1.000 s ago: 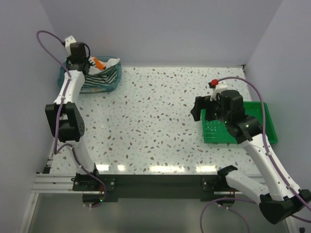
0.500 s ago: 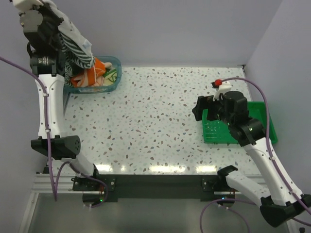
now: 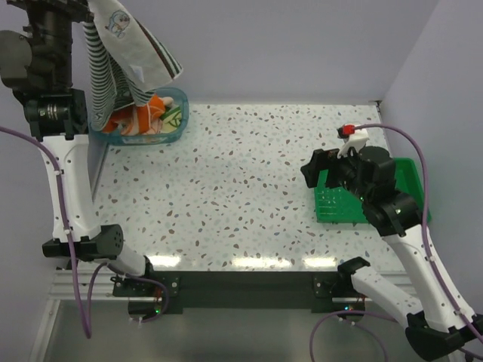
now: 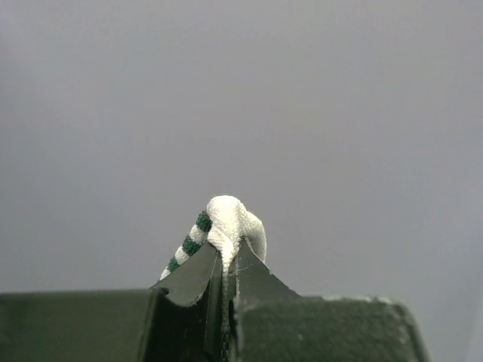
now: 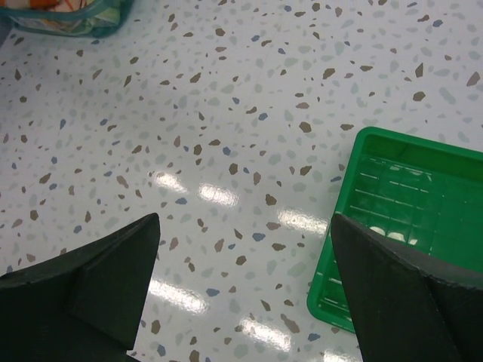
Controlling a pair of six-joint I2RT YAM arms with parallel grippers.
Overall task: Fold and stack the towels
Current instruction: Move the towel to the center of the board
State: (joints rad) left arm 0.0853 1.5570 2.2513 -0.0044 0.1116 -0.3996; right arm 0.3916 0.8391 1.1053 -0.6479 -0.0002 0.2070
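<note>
My left gripper [image 3: 81,9] is raised high at the far left, shut on a fold of the striped towel [image 3: 104,74]. That towel hangs down over the basket, its pale side [image 3: 143,53] turned outward. In the left wrist view the white and dark-striped fold [image 4: 230,222] bulges above the closed left gripper [image 4: 226,262]. The orange towel [image 3: 138,121] and a bit of the green towel [image 3: 173,113] lie crumpled in the teal basket [image 3: 178,130]. At the right, my right gripper [image 3: 318,170] hovers open and empty over the table beside the green tray; its jaws stand wide in the right wrist view [image 5: 245,253].
A green gridded tray [image 3: 413,179] sits at the table's right edge and shows beside my right finger [image 5: 411,200]. The teal basket's corner [image 5: 79,19] shows at the far left. Grey walls enclose the speckled table [image 3: 241,181] on three sides.
My left arm has risen from the basket, pulling the striped towel up until it hangs free above it. The orange towel is now uncovered. The right arm has shifted slightly.
</note>
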